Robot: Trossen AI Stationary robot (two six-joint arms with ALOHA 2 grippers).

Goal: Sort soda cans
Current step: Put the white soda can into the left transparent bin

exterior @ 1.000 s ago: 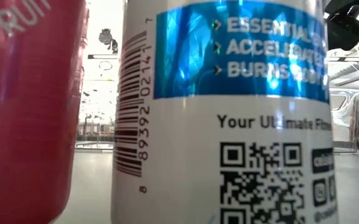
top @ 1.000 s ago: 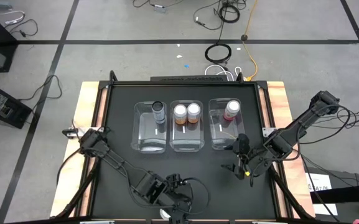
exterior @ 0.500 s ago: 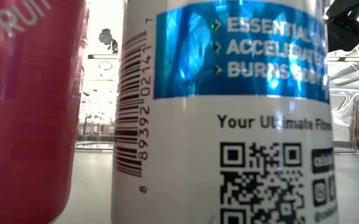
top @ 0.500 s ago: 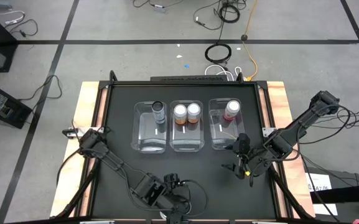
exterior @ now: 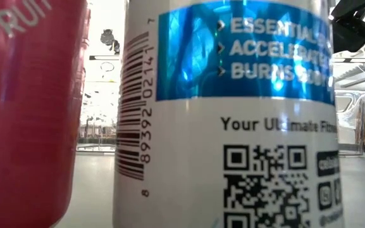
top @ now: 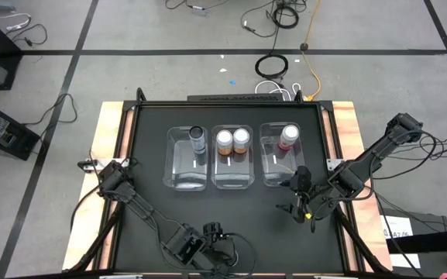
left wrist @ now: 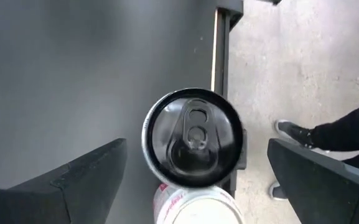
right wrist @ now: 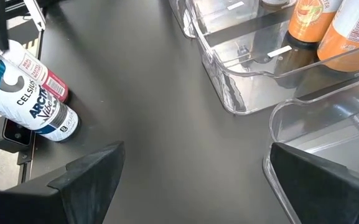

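Reading "CELSIUS ARCTIC", the silver can point(right wrist: 33, 99) sits beneath the left gripper point(left wrist: 195, 180), both grippers' jaws open.

**Six cans, four in bins, two at the table's near edge**

A dark grey can point(top: 197, 139) stands upright in the left clear bin. Two orange cans point(top: 224, 142) point(top: 241, 140) stand side by side in the middle bin. A pink can point(top: 288, 137) stands in the right bin. At the near edge stand a white-and-silver can point(exterior: 226, 126) with a dark top, and a pink can point(exterior: 27, 107) just beside it.
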